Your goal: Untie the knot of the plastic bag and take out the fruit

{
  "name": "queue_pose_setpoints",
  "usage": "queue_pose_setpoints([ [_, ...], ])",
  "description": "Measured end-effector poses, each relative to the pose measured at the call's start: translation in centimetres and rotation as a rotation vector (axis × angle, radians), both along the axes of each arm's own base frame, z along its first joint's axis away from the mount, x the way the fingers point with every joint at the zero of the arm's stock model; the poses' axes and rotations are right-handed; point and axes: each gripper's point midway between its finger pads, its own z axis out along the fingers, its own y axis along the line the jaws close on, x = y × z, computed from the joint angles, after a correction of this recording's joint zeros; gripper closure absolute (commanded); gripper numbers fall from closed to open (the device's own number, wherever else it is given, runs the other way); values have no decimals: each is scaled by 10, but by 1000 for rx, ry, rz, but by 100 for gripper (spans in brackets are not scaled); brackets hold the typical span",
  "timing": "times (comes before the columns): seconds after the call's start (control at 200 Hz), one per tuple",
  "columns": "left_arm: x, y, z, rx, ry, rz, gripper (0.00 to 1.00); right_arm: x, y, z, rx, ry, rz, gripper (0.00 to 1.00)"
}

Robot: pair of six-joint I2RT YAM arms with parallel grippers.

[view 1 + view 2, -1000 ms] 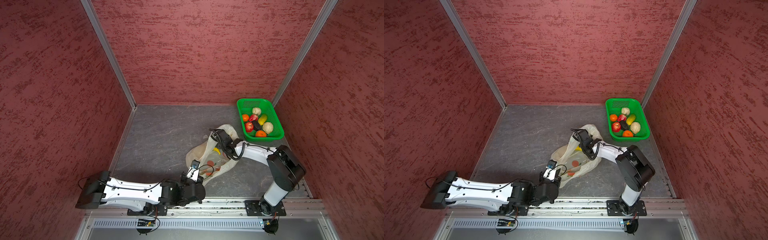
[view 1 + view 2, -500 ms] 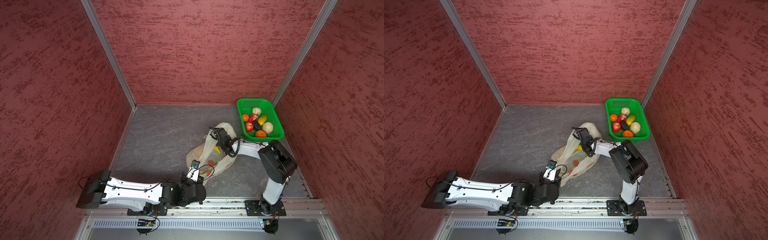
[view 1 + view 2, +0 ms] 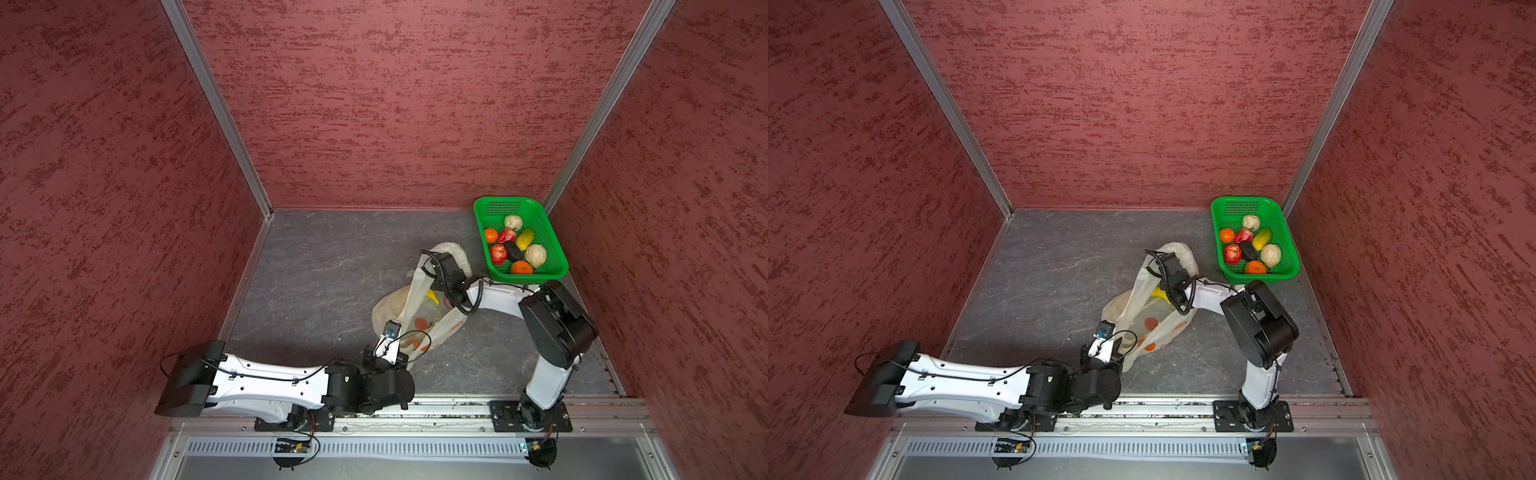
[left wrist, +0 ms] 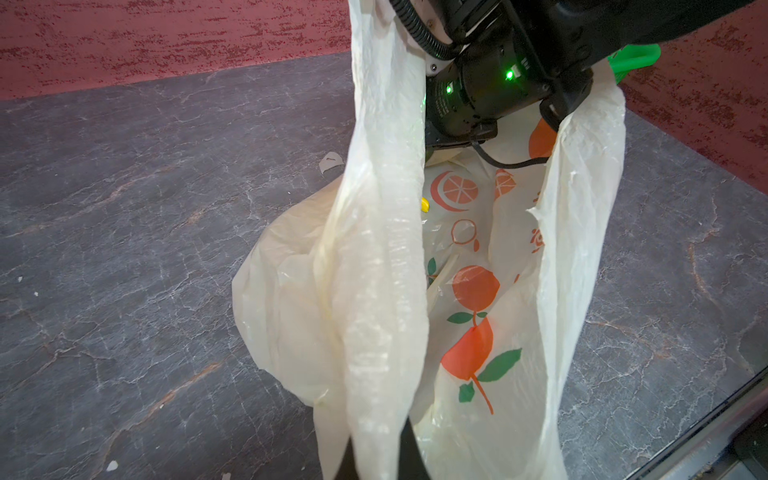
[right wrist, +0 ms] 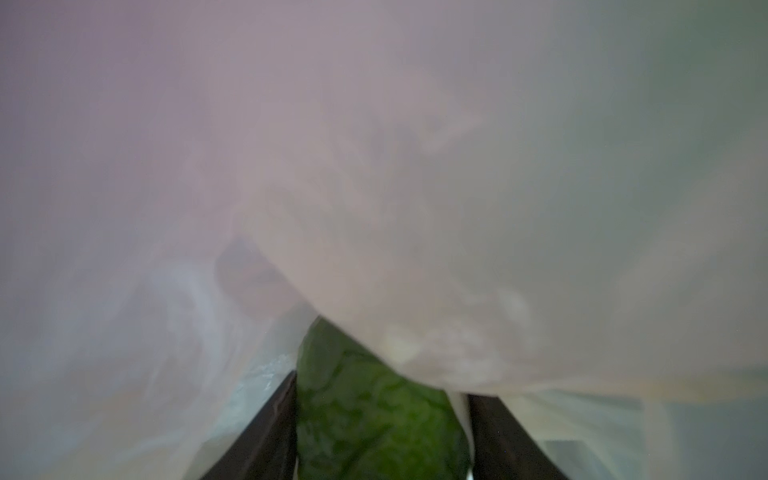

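Cream film, thin and limp: in both top views the plastic bag (image 3: 390, 309) (image 3: 1121, 305) slumps on the grey tabletop (image 3: 324, 266) near its middle, just beside the green basket (image 3: 503, 205) in the far right corner; the left side gives room to swing. Left wrist view: your left gripper (image 4: 376, 455) is clamped on a bag handle, mouth open, no knot showing. Right wrist view: a bumpy green fruit (image 5: 365, 436) sits between the fingers of your right gripper (image 5: 380, 390) inside the bag; whether they pinch it you cannot tell. It looks light and firm: take it across the middle, clear of slippery film.
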Motion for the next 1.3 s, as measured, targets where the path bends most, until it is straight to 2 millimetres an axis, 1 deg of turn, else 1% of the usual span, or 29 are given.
queue_pose_setpoints([
  [0.17, 0, -1, -2, 7, -3, 1, 100, -8, 8, 16, 65, -11, 50, 44],
  [0.266, 1, 0, -1, 7, -9, 6, 100, -15, 13, 21, 101, -5, 81, 45],
  [0.506, 4, 1, 0, 6, -20, 22, 100, -36, 30, 23, 182, 39, 160, 45],
  [0.586, 5, 2, 0, 6, -21, 27, 100, -43, 36, 20, 200, 62, 185, 41],
  [0.696, 6, 2, 0, 5, -21, 29, 100, -51, 43, 16, 214, 97, 218, 30],
  [0.776, 6, 2, 0, 5, -21, 29, 100, -55, 44, 12, 209, 121, 232, 25],
  [0.922, 6, 2, 0, 6, -21, 28, 100, -55, 45, 9, 193, 147, 233, 22],
  [1.067, 6, 2, 0, 5, -21, 29, 100, -47, 51, 20, 202, 128, 238, 20],
  [1.152, 6, 2, 0, 5, -21, 29, 100, -44, 55, 22, 202, 127, 241, 20],
  [1.222, 6, 2, 0, 5, -21, 29, 100, -42, 58, 20, 201, 136, 243, 20],
  [1.302, 6, 2, 0, 5, -21, 29, 100, -42, 60, 12, 202, 157, 248, 20],
])
